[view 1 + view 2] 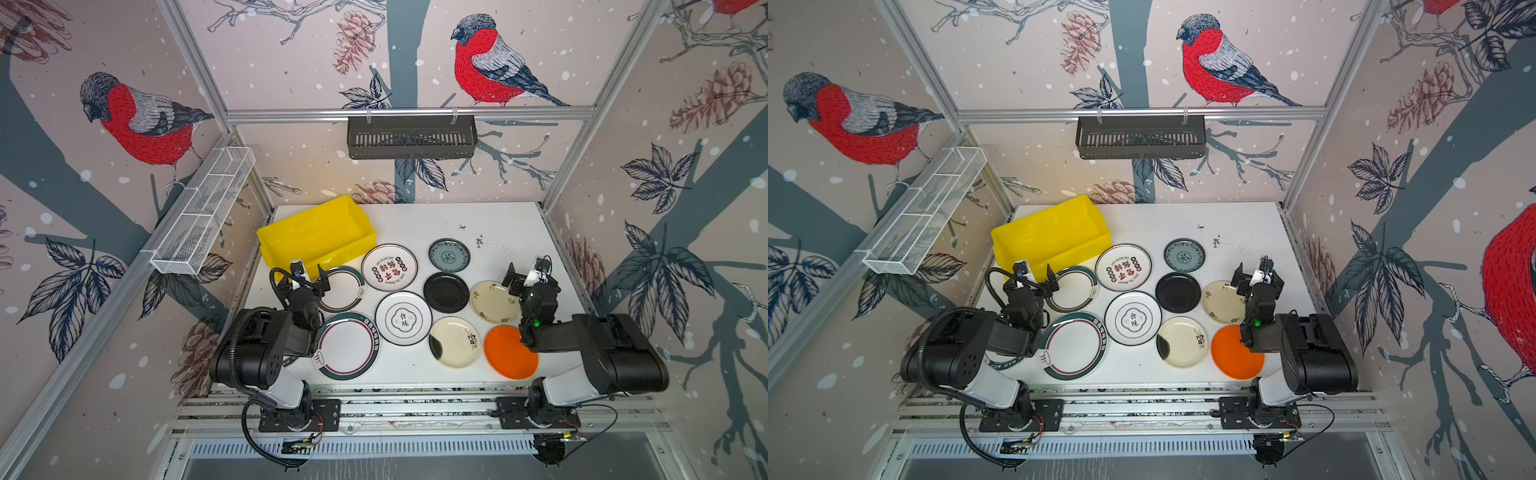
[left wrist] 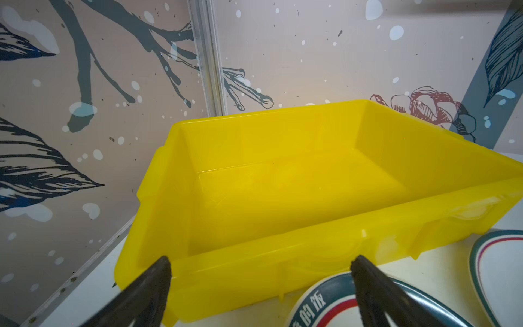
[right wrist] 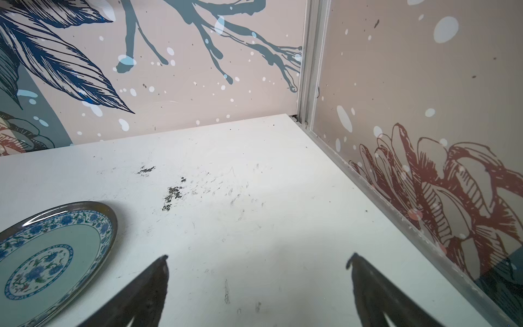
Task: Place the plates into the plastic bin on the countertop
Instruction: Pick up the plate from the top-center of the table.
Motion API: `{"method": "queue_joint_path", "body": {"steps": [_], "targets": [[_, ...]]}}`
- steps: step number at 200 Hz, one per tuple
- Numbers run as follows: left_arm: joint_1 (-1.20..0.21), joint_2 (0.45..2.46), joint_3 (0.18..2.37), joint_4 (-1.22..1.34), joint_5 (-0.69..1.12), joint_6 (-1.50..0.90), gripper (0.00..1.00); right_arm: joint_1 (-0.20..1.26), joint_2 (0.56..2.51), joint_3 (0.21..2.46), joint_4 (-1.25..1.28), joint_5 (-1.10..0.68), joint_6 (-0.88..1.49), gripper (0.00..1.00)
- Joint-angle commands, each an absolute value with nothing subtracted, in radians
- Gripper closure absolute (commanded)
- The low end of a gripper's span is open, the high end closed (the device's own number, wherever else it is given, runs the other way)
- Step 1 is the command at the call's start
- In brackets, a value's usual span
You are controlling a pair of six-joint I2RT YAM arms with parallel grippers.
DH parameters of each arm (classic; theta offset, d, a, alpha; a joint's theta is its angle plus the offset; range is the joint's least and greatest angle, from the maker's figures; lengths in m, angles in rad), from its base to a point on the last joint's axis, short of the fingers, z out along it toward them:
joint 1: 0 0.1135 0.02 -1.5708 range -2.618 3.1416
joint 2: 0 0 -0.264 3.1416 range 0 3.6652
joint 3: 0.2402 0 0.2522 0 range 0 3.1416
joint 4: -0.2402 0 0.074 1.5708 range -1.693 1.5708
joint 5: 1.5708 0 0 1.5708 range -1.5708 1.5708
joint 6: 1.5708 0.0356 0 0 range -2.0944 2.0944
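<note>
Bright yellow rectangular plastic bin [image 1: 316, 232] sat far left on flat white countertop [image 1: 498, 224], round plates [image 1: 404, 318] spread beside it, left gripper [image 2: 260, 259] and right gripper [image 3: 259, 257] fingers wide, holding nothing

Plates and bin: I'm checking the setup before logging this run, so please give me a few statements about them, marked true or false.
1. The plastic bin holds no plate. True.
2. The orange plate lies right beside the bin. False: it lies at the robot-side edge of the countertop, far from the bin.
3. The left end effector and the right end effector are open and empty. True.
4. The black plate is stacked on the teal plate. False: both lie flat on the countertop, side by side.
</note>
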State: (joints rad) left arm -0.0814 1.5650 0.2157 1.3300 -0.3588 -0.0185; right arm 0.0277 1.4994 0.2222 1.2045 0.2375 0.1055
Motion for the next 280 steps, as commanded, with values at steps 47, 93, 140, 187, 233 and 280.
{"method": "queue_joint_path", "body": {"steps": [47, 93, 140, 187, 233, 280], "targets": [[-0.075, 1.564, 0.224, 1.342, -0.318, -0.01, 0.01, 0.028, 1.502, 0.232, 1.206, 0.247, 0.107, 0.0], [-0.069, 1.563, 0.227, 1.332, -0.307, -0.013, 0.01, 0.034, 1.505, 0.235, 1.204, 0.256, 0.103, 0.0], [-0.069, 1.564, 0.229, 1.335, -0.308, -0.012, 0.01, 0.034, 1.503, 0.233, 1.204, 0.256, 0.103, 0.0], [-0.072, 1.564, 0.218, 1.356, -0.311, -0.005, 0.01, 0.035, 1.499, 0.23, 1.211, 0.253, 0.098, 0.0], [-0.09, 1.528, 0.176, 1.397, -0.409, -0.022, 0.03, 0.098, 1.395, 0.267, 1.075, 0.328, 0.045, 0.0], [-0.117, 1.355, 0.223, 1.155, -0.43, 0.002, 0.02, 0.257, 1.224, 0.316, 0.967, 0.431, -0.017, 0.0]]}}
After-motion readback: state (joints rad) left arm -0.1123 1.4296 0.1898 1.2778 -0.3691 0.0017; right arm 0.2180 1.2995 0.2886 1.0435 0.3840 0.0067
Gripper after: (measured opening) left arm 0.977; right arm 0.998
